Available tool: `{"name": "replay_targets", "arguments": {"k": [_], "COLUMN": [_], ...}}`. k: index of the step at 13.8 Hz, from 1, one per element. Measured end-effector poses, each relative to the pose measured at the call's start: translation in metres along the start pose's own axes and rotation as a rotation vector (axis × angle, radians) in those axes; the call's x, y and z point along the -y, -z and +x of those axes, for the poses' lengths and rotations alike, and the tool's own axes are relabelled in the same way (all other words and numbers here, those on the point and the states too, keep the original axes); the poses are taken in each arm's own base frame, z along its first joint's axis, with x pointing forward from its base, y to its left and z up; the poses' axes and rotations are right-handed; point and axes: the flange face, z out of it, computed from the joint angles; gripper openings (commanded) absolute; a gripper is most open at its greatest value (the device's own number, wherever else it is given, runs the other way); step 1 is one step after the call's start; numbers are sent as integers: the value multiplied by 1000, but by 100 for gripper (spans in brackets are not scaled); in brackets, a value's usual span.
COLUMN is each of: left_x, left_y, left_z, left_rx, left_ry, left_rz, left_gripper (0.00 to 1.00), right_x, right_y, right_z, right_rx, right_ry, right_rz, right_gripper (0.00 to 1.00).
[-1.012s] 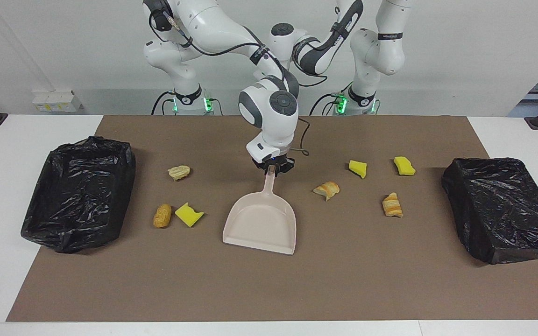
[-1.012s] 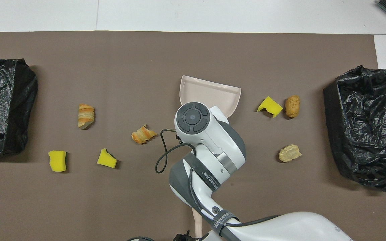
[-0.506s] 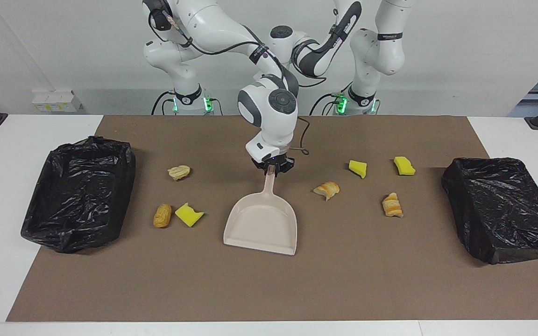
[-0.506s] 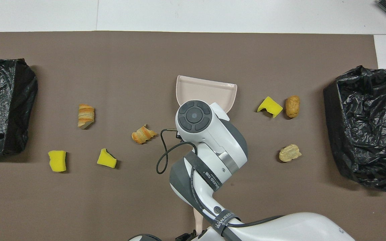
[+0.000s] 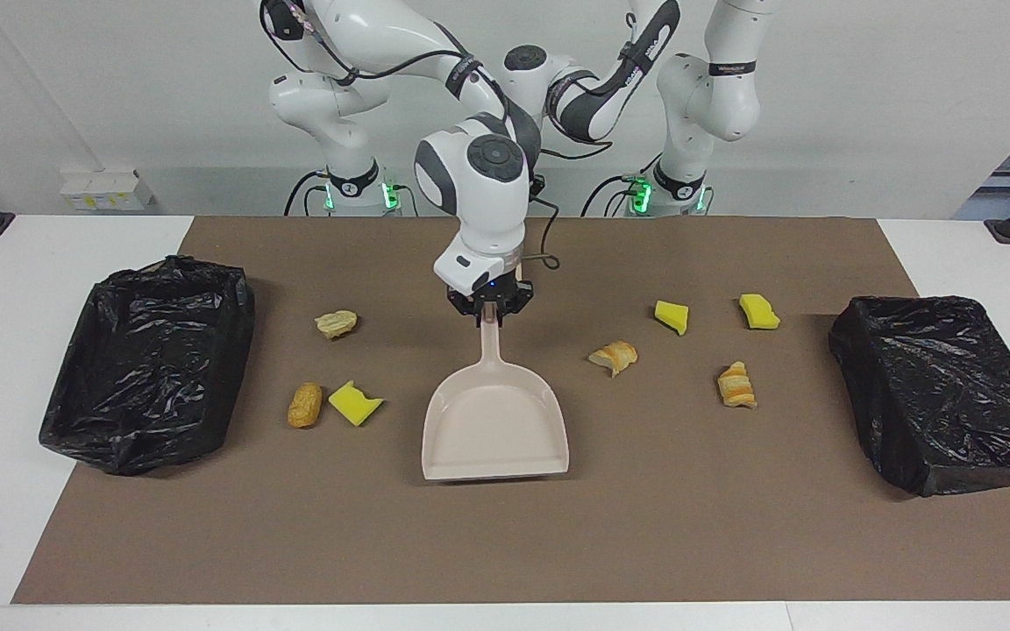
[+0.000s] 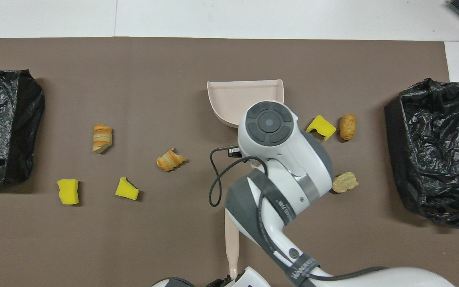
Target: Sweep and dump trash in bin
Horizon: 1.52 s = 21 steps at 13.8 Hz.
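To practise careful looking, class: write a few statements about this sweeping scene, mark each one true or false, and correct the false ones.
1. The right claw grips the dustpan by its handle. True.
2. The dustpan holds two scraps. False: it is empty.
3. The bin toward the right arm's end is lined in black. True.
4. All scraps are binned. False: scraps, such as a yellow chunk, lie on the brown mat.

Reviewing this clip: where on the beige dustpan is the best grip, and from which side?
Grip the dustpan by its handle, coming down from above at the end nearer to the robots. The handle is slim enough for two fingers, while the pan is wide and held above the mat with its mouth facing away from the robots. The right gripper is shut on the handle's end there.
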Motion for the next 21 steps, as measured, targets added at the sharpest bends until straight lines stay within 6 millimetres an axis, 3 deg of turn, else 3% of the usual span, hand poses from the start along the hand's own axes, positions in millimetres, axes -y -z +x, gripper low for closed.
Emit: {"name": "replay_targets", "arguments": {"k": [3, 7, 11, 14, 17, 21], "left_x": [16, 68, 138, 201, 259, 355], "left_y": [24, 57, 88, 88, 83, 80], "left_z": [44, 127, 204, 246, 274, 301], "left_rx": [18, 21, 17, -26, -36, 5], "left_ry": [104, 308, 521, 621, 538, 321], "left_rz": [34, 37, 30, 80, 131, 156], "left_gripper": [0, 0, 0, 0, 0, 0], "right_x": [-59, -98, -97, -90, -82, -84], "right_y": [12, -5, -19, -29, -34, -29], "right_z": [6, 6, -5, -28, -50, -58], "right_rx": [38, 103, 107, 89, 94, 130], "right_ry": [270, 610, 805, 916, 1026, 1215], "right_rz": [-11, 4, 10, -1, -30, -155], "right_gripper": [0, 0, 0, 0, 0, 0]}}
